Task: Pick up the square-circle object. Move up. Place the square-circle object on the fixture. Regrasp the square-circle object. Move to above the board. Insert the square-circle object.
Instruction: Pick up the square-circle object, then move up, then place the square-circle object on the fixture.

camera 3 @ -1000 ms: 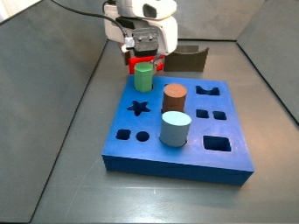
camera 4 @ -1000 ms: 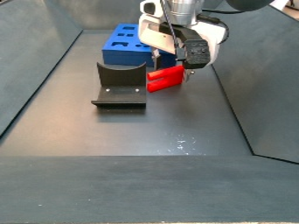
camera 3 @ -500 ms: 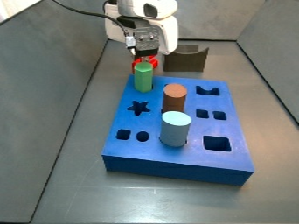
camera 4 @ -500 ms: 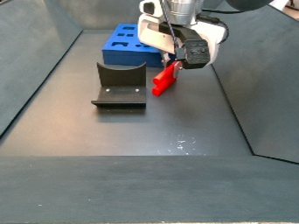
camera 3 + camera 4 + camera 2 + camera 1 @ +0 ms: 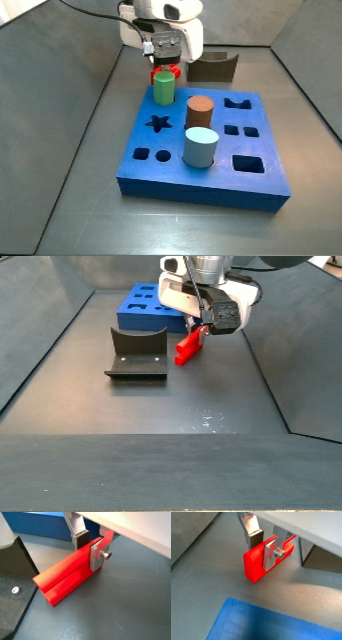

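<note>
The gripper (image 5: 206, 326) is shut on one end of the red square-circle object (image 5: 187, 347). The piece lies turned at an angle on the floor beside the fixture (image 5: 138, 353). In both wrist views the silver fingers (image 5: 271, 555) clamp the red piece (image 5: 256, 562), (image 5: 67, 576); the gripper (image 5: 89, 548) grips it at its end. In a side view the gripper (image 5: 163, 52) is behind the green peg, and only a bit of the red piece (image 5: 170, 69) shows. The blue board (image 5: 174, 165) lies in front, and the fixture (image 5: 211, 68) is to the right.
On the board stand a green hexagonal peg (image 5: 163, 87), a brown cylinder (image 5: 199, 108) and a pale blue cylinder (image 5: 201, 147). The board (image 5: 142, 306) sits just behind the fixture. Dark walls enclose the grey floor (image 5: 160, 406). The fixture's edge (image 5: 13, 572) shows close to the piece.
The red piece lay flat on the floor a second ago; now it is turned in the gripper, still on the floor. Nothing has changed since half a second ago.
</note>
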Controlling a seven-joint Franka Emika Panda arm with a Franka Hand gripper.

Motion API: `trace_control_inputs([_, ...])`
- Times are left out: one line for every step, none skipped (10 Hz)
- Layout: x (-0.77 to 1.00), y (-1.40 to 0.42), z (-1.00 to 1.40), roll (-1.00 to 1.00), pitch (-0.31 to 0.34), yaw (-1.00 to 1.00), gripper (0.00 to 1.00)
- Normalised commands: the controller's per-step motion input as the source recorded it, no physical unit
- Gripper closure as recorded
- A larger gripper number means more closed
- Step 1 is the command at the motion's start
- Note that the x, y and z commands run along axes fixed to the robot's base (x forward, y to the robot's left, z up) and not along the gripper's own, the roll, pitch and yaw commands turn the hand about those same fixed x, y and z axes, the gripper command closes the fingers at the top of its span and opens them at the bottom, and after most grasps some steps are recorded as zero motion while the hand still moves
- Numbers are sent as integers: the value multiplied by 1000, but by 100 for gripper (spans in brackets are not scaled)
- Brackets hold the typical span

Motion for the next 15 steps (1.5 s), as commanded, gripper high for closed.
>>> trace_control_inputs([0, 0, 0, 0, 0, 0, 100])
trace_control_inputs([0, 0, 0, 0, 0, 0, 100])
trace_control_inputs([0, 0, 0, 0, 0, 0, 100])
trace_control_inputs([0, 0, 0, 0, 0, 0, 100])
trace_control_inputs([0, 0, 0, 0, 0, 0, 100])
trace_control_inputs([0, 0, 0, 0, 0, 0, 100])
trace_control_inputs([0, 0, 0, 0, 0, 0, 100])
trace_control_inputs([0, 0, 833, 0, 0, 0, 100])
trace_control_inputs([-26, 43, 831, 6, 7, 34, 100])
trace_control_inputs([-75, 43, 714, 4, 34, 37, 100])
trace_control_inputs([-51, 27, 592, -2, 30, 30, 100])
trace_control_inputs([-36, 19, 448, -8, 34, 24, 100])
trace_control_inputs([-26, 13, 292, -13, 38, 20, 100])
trace_control_inputs([0, 0, 1000, 0, 0, 0, 100])
trace_control_inputs([9, -4, 1000, -5, -2, -4, 100])
